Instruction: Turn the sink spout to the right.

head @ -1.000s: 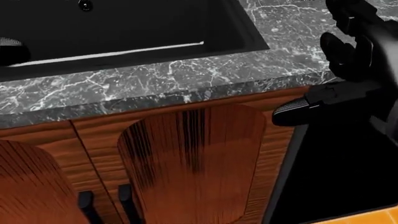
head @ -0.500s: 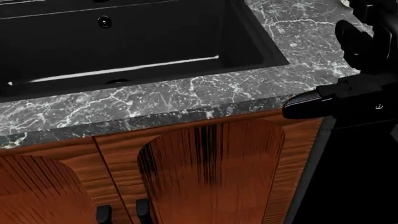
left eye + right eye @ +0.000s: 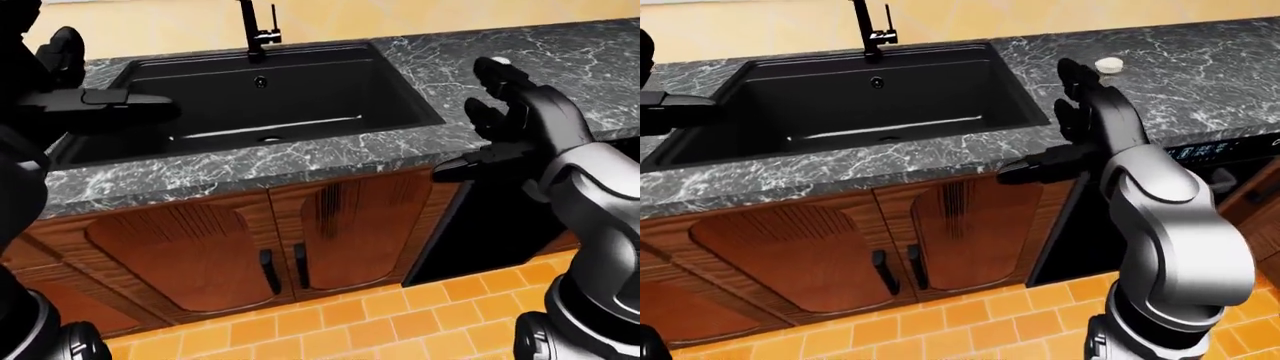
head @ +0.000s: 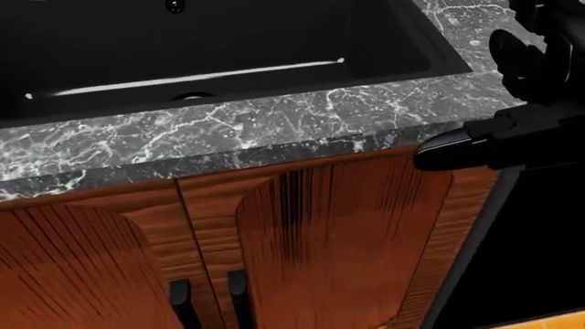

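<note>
Tiles [image 3: 330, 315] of orange floor lie nearest you at the bottom of the left-eye view, and above them stand the wooden cabinet doors [image 3: 355, 225] with their two dark handles [image 3: 285, 268] side by side. To the right of the doors is a black appliance front [image 3: 1230, 169]. Your right hand [image 3: 505, 131] hangs over the counter's near edge at the right of the sink, fingers spread open, thumb [image 4: 448, 151] jutting leftward, holding nothing. Your left hand [image 3: 85, 97] hovers at the sink's left edge, one finger stretched out flat toward the right; it holds nothing, fingers apart. The marble countertop [image 3: 300, 161] runs across the view, with the black sink basin [image 3: 270, 97] sunk into it. The sink spout [image 3: 862, 26] you need stands at the far rim of the basin, upright and dark, its top cut off by the frame, well apart from both hands. A small pale round object [image 3: 1108, 64] sits on the counter, right of the basin.
</note>
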Robot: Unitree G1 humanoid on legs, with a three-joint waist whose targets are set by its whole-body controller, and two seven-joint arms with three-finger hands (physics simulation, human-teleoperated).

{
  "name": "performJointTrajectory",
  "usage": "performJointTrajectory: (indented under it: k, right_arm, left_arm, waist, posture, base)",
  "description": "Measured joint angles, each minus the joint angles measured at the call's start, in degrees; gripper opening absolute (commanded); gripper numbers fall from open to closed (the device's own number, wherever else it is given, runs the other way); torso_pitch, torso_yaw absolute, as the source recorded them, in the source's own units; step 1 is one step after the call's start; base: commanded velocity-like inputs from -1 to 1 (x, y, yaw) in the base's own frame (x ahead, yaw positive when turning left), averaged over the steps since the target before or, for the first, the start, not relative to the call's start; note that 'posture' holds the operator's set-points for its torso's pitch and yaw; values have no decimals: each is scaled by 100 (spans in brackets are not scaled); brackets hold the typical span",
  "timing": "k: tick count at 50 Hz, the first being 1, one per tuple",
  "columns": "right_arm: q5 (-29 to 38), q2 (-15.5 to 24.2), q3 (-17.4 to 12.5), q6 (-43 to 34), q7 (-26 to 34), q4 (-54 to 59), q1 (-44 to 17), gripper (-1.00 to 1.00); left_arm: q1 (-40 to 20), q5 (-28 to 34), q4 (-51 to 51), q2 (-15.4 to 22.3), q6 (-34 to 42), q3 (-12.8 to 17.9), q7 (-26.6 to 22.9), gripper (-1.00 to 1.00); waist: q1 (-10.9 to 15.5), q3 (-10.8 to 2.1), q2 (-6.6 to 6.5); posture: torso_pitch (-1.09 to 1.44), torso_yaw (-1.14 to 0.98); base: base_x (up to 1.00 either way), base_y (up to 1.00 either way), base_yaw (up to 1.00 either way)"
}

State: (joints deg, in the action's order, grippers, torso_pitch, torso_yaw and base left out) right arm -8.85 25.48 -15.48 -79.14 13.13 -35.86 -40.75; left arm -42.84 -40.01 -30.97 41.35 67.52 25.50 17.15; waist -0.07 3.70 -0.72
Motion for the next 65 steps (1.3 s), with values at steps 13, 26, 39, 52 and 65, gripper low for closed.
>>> performJointTrajectory:
  k: [13,26,39,52,65]
  right_arm:
    - [-135,-68,62,-150,94,-10,-139,100]
    - [-98,-10,-32,-165,26,-3,-320,100]
    - [-73,-5,40,-298,17,43,-418,100]
    - [-110,-47,60,-329,57,-66,-498,100]
    - [-57,-2,102,-491,28,-12,-647,100]
  left_arm:
    - [-25,-60,3,101,-15,109,127,100]
    - [-16,-230,-67,176,-100,126,125,100]
    - [75,-461,40,295,-88,145,214,100]
    - [160,-708,203,654,-202,448,352,100]
    - [383,-1191,339,1060,-381,567,483,100]
  waist:
    - [24,-50,-5]
    - [-31,-78,114]
    - [-73,-71,-244]
    - [67,-94,-12]
    - [-40,-41,-125]
  posture:
    - [0,0]
    - [0,0]
    - [0,0]
    - [0,0]
    - [0,0]
  base:
    - [0,3,23]
    - [21,0,0]
    - [25,0,0]
    - [23,0,0]
    - [18,0,0]
